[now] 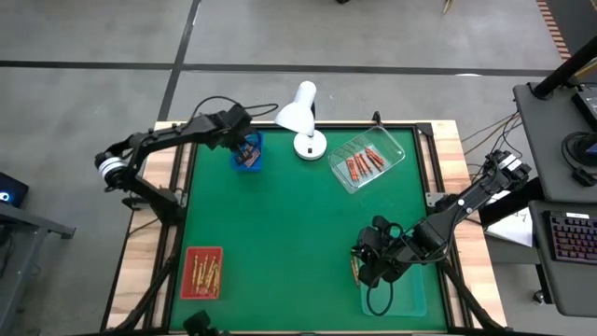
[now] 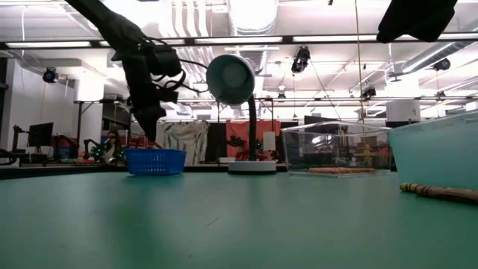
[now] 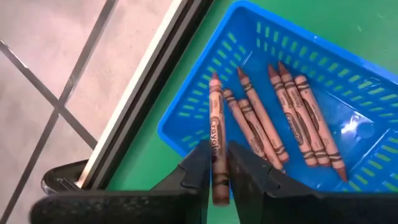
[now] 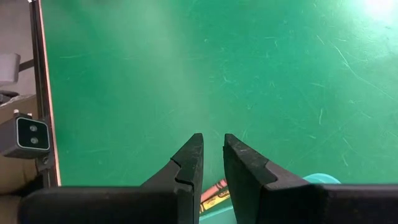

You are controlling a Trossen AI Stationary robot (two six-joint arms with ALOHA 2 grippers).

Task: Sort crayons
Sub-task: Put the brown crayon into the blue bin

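One brown paper-wrapped crayon (image 3: 216, 134) sits pinched between the fingers of my left hand (image 3: 215, 167), above the blue slotted plastic basket (image 3: 194, 118). Next: I release it there. Right hand (image 4: 212, 163), slightly parted, holds nothing over the desk (image 4: 186, 74).

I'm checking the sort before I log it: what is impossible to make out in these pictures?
- Blue basket, high view: the left claw covers its contents.
- Red tray, high view: the crayons are too small to count.
- Crayon under the right claw, right wrist view: mostly hidden by the fingers.
- Clear box, low view: glare blurs the contents.
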